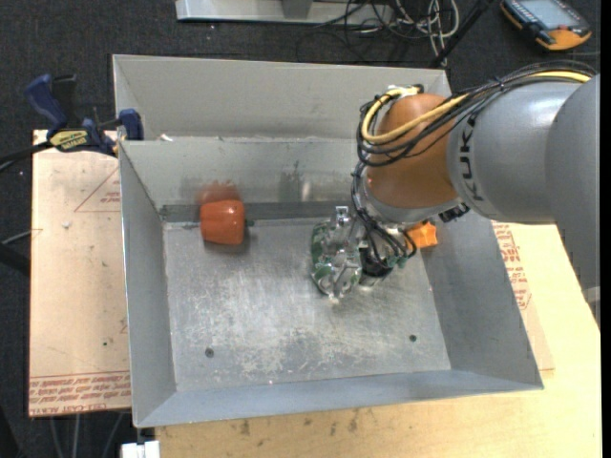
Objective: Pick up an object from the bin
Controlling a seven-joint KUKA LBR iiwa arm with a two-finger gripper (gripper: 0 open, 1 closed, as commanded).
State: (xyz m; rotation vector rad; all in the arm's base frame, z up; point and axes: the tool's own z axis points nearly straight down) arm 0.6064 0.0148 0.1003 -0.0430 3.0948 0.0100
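Grey metal bin (286, 351), sloped walls, flat scuffed floor. Back-left on the floor, approx. at the foot of the back wall, sits one red-orange block (222, 221) w/ rounded corners. A small orange bit (426, 236) shows nr the right wall, partly under the arm (516, 160); can't tell if it rests on the floor. Small dark dot (209, 353) front-left, another (412, 338) front-right.
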